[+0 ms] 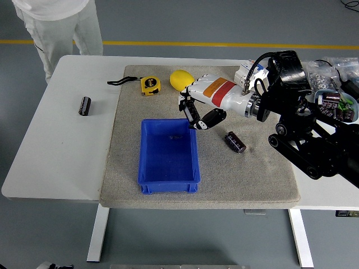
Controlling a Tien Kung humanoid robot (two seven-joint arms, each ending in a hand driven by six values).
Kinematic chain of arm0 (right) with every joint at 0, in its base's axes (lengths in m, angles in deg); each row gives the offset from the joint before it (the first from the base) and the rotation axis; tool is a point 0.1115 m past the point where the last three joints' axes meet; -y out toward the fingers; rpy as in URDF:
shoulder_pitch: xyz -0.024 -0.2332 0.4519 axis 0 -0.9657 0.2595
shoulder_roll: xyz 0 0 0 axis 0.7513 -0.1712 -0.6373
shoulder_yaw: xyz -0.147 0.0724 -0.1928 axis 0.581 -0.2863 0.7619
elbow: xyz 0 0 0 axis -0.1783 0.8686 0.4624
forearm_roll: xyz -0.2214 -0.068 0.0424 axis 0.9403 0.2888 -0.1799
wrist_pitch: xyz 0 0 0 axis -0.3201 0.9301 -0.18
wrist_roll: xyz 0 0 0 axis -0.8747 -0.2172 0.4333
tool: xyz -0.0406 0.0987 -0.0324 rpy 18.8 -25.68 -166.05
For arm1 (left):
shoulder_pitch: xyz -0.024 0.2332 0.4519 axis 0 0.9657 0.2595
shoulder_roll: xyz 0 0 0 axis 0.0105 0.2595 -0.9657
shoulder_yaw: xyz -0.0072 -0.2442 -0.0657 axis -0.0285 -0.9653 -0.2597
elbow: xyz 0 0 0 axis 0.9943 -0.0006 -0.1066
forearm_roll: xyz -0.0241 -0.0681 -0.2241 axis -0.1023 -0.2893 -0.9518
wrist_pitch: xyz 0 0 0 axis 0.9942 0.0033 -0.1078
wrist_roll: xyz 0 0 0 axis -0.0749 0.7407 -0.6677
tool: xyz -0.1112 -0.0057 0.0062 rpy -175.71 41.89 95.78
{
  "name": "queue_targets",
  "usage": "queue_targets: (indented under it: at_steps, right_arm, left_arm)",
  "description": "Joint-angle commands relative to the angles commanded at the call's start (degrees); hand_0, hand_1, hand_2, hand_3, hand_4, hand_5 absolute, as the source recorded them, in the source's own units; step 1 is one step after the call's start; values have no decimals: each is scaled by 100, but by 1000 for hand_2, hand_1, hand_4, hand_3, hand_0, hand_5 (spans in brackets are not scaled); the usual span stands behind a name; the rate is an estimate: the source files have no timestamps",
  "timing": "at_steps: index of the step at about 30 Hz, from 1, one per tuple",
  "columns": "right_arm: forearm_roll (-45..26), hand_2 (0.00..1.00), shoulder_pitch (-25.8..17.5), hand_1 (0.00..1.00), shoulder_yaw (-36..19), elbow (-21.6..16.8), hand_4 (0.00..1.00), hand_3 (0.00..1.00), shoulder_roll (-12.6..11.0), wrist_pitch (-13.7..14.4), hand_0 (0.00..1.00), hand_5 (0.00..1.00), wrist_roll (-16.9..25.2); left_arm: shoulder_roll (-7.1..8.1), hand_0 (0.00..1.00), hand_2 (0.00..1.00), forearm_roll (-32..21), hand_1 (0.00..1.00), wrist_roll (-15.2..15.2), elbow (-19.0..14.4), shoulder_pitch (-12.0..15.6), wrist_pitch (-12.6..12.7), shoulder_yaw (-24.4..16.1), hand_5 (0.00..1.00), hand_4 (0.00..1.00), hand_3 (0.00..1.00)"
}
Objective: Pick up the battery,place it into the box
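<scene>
A dark cylindrical battery [235, 142] lies on the grey mat, right of the blue box [168, 168]. A second battery [84, 106] lies on the white table at the far left. My right hand [197, 115] hovers over the box's far right corner, left of and apart from the mat battery. Its fingers [187, 109] are loosely bent with the thumb apart, and it holds a dark cylindrical battery. The box holds only a small dark item [175, 137]. The left arm is out of view but for the tip of its hand at the bottom left edge.
A yellow tape measure [149, 84] and a yellow lemon [179, 79], partly behind my hand, lie at the mat's far edge. A white breaker [250, 73], a black device [286, 67] and bags of parts [336, 103] crowd the far right. A person [56, 22] stands at the far left.
</scene>
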Motion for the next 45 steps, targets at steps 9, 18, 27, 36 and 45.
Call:
queue_targets:
  at_steps: [9,18,27,36,45]
  right_arm:
    - [337,751,-48,674,291,-174,940,887,315,-1205,656,181,-202]
    - [914,907,-4,796,211,-200,998,998,155,-1764,807,150,103]
    - [1024,871,92,780,-213,-400,998,998,-254,-1879,786,156,106]
    - [1096,812,82,736,-266,-271,998,930,-548,-1858,726,159,116]
    - [1320,795,-137,715,2,211,998,895,-669,-1570,698,154,125]
  left_arm:
    - [18,800,733,35,731,37,-28,-35,-23,-1,494,627,561]
    - [34,799,729,113,729,62,-41,-28,-48,-35,496,626,561]
    - [49,799,730,205,729,64,-40,-2,-66,-96,495,624,561]
    - [51,799,725,266,728,71,-35,26,-71,-134,492,619,561]
    - [44,799,725,270,728,68,-29,19,-63,-150,491,618,561]
